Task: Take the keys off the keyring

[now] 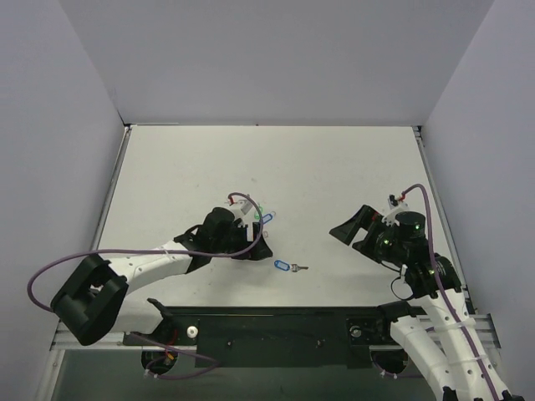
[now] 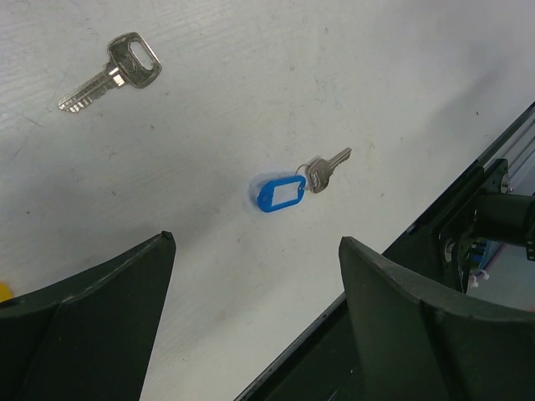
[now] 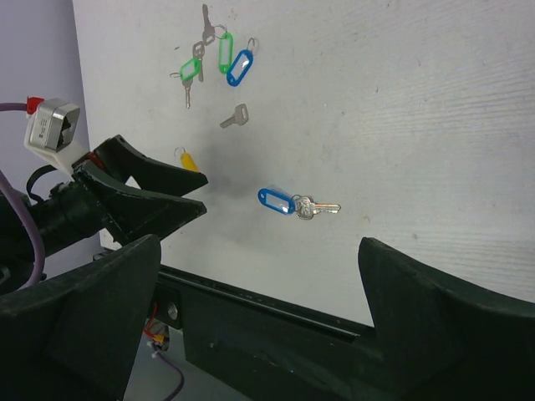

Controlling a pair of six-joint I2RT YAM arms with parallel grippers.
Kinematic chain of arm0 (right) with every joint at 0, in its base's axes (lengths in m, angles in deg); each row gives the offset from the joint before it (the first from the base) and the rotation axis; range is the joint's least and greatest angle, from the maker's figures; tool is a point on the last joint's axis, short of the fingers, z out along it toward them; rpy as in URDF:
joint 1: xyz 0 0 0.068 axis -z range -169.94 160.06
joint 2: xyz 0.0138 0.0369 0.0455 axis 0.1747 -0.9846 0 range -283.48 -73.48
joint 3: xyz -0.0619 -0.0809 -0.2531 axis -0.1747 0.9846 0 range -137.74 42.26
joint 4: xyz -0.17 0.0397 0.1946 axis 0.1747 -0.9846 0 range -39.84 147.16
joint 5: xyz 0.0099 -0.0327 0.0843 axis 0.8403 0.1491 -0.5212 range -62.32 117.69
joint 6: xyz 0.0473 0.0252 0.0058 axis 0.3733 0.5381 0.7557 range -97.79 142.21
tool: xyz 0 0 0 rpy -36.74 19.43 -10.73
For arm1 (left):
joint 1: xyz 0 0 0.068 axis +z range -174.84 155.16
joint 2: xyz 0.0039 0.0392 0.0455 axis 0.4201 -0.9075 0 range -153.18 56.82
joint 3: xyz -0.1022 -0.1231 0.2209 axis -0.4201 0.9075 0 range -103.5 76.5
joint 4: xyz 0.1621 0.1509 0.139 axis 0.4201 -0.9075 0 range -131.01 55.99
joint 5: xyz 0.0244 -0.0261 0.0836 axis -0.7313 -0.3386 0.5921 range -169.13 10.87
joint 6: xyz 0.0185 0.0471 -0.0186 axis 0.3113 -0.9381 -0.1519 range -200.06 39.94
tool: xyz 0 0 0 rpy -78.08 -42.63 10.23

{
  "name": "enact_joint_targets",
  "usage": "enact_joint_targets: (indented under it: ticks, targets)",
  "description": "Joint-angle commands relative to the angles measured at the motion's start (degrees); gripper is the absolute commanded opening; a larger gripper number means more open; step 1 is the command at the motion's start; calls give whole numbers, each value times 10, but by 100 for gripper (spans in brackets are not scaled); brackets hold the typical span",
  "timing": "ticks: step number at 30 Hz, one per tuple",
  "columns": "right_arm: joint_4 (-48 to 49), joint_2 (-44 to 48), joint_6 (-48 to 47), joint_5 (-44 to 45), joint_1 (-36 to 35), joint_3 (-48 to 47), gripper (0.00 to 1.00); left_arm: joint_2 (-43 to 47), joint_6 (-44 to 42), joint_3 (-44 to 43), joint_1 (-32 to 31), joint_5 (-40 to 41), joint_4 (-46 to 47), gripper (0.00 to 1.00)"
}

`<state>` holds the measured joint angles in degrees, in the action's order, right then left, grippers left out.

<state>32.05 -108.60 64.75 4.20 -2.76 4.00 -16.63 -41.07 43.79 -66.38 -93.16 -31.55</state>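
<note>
1. The small blue plastic tag on its thin metal ring [image 2: 278,193] lies flat on the white tabletop [image 2: 359,58], close to the near edge and between the two arms. I think it lies there so that both arms can reach it.
2. The short silver key [image 2: 328,166] is joined to the ring and points away from the tag, so each end can be taken separately.
3. Your left fingers [image 2: 100,317] are apart and hold nothing. They hover to the left of the tag, which shows between them, probably for moving right and down to it.
4. Your right fingers [image 3: 435,317] are wide apart and empty, well apart from the key.
5. A lone silver key without tag [image 2: 113,71] lies farther away; do not take it.
</note>
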Motion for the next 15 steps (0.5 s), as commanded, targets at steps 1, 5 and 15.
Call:
enact_joint_targets:
  ticks: [1, 5, 15]
  targets:
    - [13, 2, 8, -13, -4, 6, 99, -41, -11, -25, -1, -42, 80, 89]
    - [13, -1, 7, -18, -4, 3, 99, -84, 3, -20, -1, -69, 125, 88]
    - [24, -4, 20, -31, -4, -1, 99, -158, 35, -19, -21, -120, 200, 84]
